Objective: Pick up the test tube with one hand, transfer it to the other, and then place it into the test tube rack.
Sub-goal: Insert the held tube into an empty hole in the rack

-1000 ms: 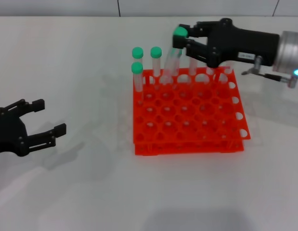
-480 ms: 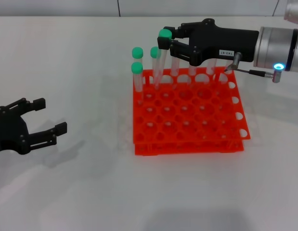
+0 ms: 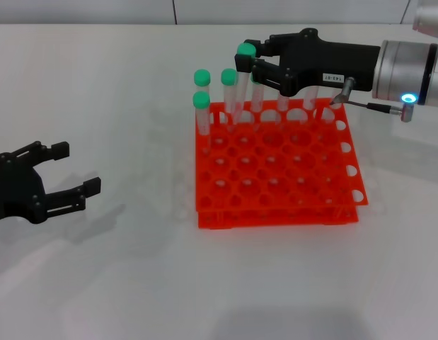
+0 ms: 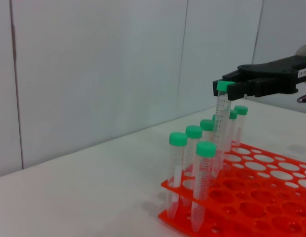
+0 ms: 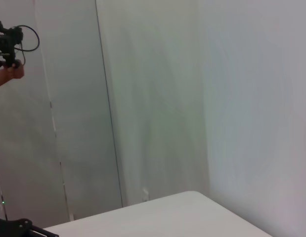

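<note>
Under my right gripper, the tube hangs pinched over the rack. Left gripper spread, well apart.

Left tool (wrist apparently cut off) partly out of frame.

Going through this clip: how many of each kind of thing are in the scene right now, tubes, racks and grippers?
Green-capped tubes: 8 (7 standing in the rack, some partly hidden; 1 held tube in the right gripper)
Orange rack: 1
Grippers: 2 (right gripper over the rack's far edge; left gripper open, off to the rack's left)
Total: 11
</note>
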### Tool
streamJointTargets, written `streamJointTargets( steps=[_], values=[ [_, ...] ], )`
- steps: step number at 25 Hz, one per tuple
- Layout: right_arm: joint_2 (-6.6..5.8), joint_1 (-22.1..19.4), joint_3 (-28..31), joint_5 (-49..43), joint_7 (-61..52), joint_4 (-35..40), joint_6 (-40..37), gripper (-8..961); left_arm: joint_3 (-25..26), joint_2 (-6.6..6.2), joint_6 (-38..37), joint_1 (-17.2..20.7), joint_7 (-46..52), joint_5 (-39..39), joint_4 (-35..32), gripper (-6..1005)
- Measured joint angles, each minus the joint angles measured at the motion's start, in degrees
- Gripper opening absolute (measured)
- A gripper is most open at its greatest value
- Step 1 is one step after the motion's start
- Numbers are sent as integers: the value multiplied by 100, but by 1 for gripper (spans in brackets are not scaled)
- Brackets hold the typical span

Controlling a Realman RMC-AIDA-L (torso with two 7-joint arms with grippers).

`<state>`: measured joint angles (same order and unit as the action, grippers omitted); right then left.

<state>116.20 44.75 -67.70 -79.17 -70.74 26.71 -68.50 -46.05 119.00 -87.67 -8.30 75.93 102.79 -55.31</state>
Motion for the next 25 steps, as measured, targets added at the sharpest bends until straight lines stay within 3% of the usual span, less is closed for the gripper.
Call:
streamJointTargets(
  steps=[9,25],
  values=[
    [0,-1,-493,367,63,1,148,283,7,0,39,-62,24,114,3,881],
    [-1,-52,-592,465,155,-46,282,287,8,-1,111,-166,15,168,57,882]
  ],
)
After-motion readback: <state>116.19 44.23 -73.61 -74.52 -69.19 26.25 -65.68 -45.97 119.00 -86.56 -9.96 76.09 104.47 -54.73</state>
